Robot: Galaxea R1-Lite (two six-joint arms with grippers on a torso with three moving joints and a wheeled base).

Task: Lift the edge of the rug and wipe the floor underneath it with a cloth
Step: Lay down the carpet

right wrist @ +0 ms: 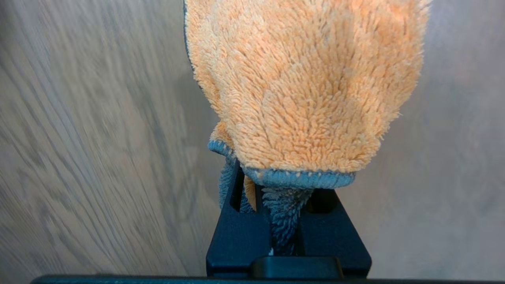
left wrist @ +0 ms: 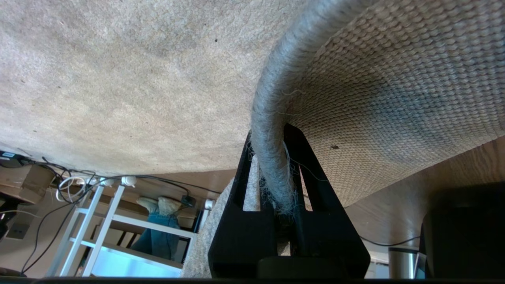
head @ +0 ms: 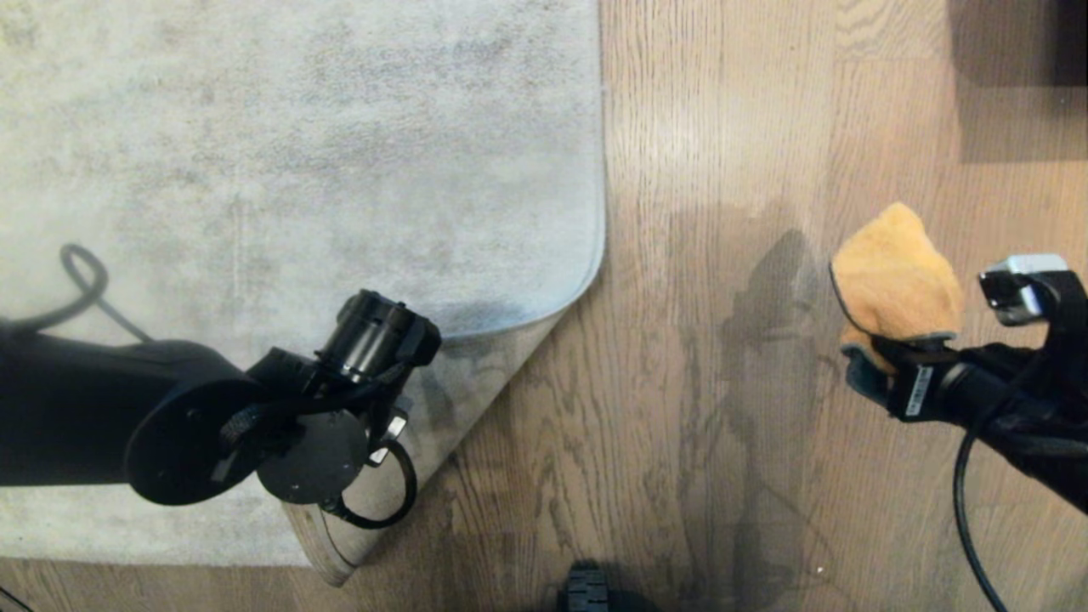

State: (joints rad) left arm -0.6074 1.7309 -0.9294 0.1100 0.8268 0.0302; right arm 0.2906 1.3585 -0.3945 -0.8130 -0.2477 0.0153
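Head view shows the left gripper (head: 399, 408) at the lifted corner of the pale grey rug, its arm reaching in over the pile. The rug edge (head: 510, 319) is raised off the floor (head: 722, 127) beside that gripper, so the tan backing faces up, casting a shadow on the boards beneath.

From the left wrist view, the left gripper (left wrist: 272, 173) is pinched tight on the rug edge (left wrist: 268, 130): the bound grey border runs straight between its two black fingers (left wrist: 240, 177), with the woven backing on one side of the pincer and the mottled pile on the other. Beyond the fingers stands a white frame (left wrist: 90, 221), and a person's legs (left wrist: 158, 228) in jeans and pale socks show behind it.

Well apart from the rug, the right gripper (head: 884, 361) hangs above bare floor, clamped on the cloth (head: 892, 276). In the right wrist view the right gripper (right wrist: 284, 205) bites the blue-hemmed end, and the orange cloth (right wrist: 307, 86) spreads beyond its fingertips, over blurred wood grain (right wrist: 90, 138).
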